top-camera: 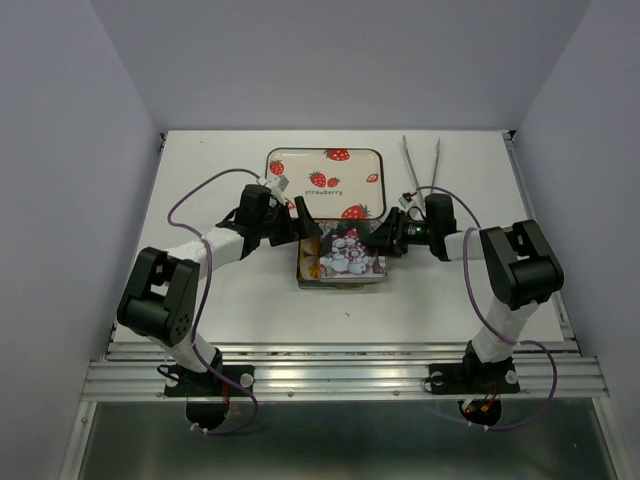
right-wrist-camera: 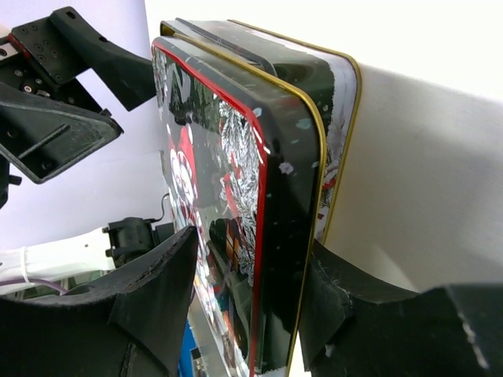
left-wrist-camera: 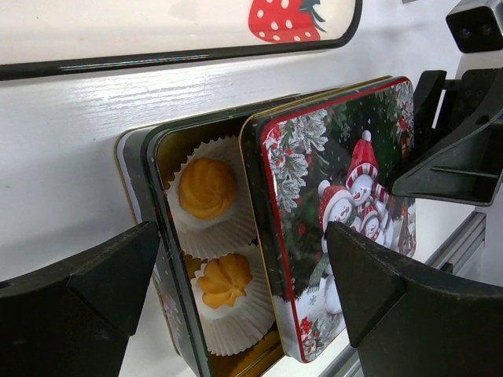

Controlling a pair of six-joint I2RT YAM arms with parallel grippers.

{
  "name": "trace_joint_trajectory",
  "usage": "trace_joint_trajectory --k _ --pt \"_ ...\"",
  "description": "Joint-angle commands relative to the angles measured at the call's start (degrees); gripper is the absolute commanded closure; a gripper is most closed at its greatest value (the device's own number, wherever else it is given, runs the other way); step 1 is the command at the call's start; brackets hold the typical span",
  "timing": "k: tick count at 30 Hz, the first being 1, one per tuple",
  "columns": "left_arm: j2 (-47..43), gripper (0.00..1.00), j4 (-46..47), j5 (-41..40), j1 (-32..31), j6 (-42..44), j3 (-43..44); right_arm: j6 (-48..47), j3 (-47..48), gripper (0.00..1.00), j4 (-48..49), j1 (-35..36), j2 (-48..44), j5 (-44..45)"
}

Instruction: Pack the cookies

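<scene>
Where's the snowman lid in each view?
Top external: snowman lid at centre, on the gold tin.
Left wrist: lid right of centre, leaving two cookies exposed at its left.
Right wrist: lid mid-frame, seen edge-on.
Shared landmark: the gold tin under it.

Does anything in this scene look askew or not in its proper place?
Yes. The snowman lid sits shifted to one side of the tin and is not seated squarely on it. It covers only part of the tin, so two cookies in white paper cups lie uncovered beside it.
</scene>
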Motion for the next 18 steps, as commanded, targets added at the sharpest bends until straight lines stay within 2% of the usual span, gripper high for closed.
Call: trace_joint_trajectory --k 1,18 --pt "-1.25 0.01 1.83 0.32 -0.67 -0.26 -0.63 0.10 2.40 0.44 -0.06 1.17 -1.77 1.30" --pt "-1.51 0.01 2.79 -0.29 -1.29 -2.01 -1.68 3.88 3.19 0.42 -4.09 4.07 -4.14 12.02"
